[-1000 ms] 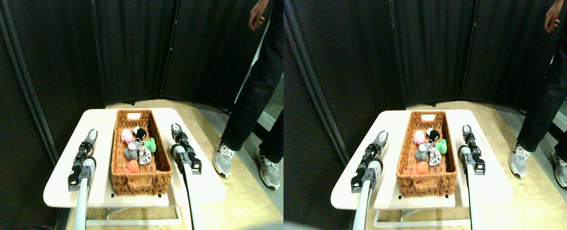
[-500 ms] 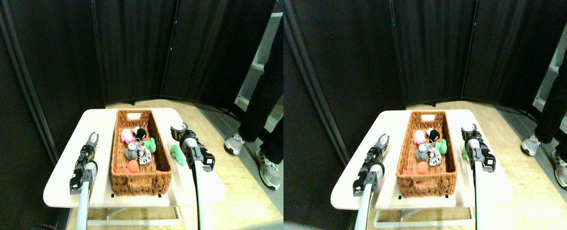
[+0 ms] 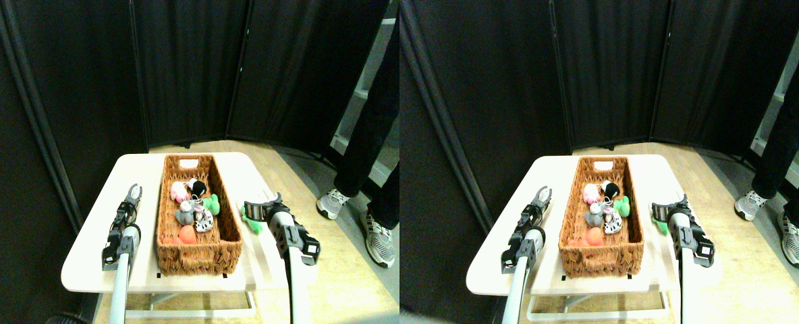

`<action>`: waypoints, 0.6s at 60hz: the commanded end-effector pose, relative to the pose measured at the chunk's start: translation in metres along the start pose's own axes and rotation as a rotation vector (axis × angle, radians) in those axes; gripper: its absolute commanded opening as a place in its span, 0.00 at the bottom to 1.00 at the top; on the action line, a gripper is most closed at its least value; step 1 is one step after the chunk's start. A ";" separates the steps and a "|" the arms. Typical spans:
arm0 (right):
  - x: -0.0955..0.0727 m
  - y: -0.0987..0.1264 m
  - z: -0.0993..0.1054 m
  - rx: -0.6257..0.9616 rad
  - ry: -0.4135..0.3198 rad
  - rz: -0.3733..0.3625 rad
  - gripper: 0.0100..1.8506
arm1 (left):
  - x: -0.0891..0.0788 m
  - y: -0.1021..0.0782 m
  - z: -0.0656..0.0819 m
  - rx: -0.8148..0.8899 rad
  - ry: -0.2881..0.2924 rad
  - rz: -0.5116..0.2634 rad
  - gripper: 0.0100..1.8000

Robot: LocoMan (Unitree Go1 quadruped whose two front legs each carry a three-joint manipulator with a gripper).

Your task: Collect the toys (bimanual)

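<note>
A long wicker basket (image 3: 200, 260) stands lengthwise on the white table (image 3: 136, 167). Several toys lie in it: a pink one (image 3: 178, 192), a black one (image 3: 198, 187), a green one (image 3: 211, 203), a grey one (image 3: 184, 214), a black-and-white one (image 3: 203, 219) and an orange one (image 3: 185, 235). Another green toy (image 3: 252, 223) lies on the table just right of the basket. My right gripper (image 3: 259, 206) hangs open close beside it, turned sideways. On the left of the basket my left gripper (image 3: 133, 192) stands open and holds nothing.
A person's dark trouser legs (image 3: 366, 128) and grey-white shoes (image 3: 332, 201) are on the wooden floor to the right of the table. Black folding screens (image 3: 190, 67) close off the back and left. The table's right edge runs near my right arm.
My right gripper has pulled back and turned sideways beside the green toy, which it hid earlier. The person has stepped away to the right. My left arm barely moved.
</note>
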 end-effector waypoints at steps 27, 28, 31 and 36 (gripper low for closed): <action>0.025 -0.053 -0.003 0.154 -0.102 -0.027 0.23 | -0.001 -0.011 0.004 -0.004 -0.012 -0.038 0.00; 0.025 -0.053 -0.003 0.154 -0.102 -0.027 0.23 | -0.001 -0.011 0.004 -0.004 -0.012 -0.038 0.00; 0.026 -0.055 -0.002 0.149 -0.105 -0.024 0.22 | -0.001 -0.012 0.005 -0.001 -0.012 -0.036 0.00; 0.027 -0.057 0.000 0.154 -0.114 -0.031 0.24 | 0.001 -0.013 0.005 0.000 -0.008 -0.043 0.00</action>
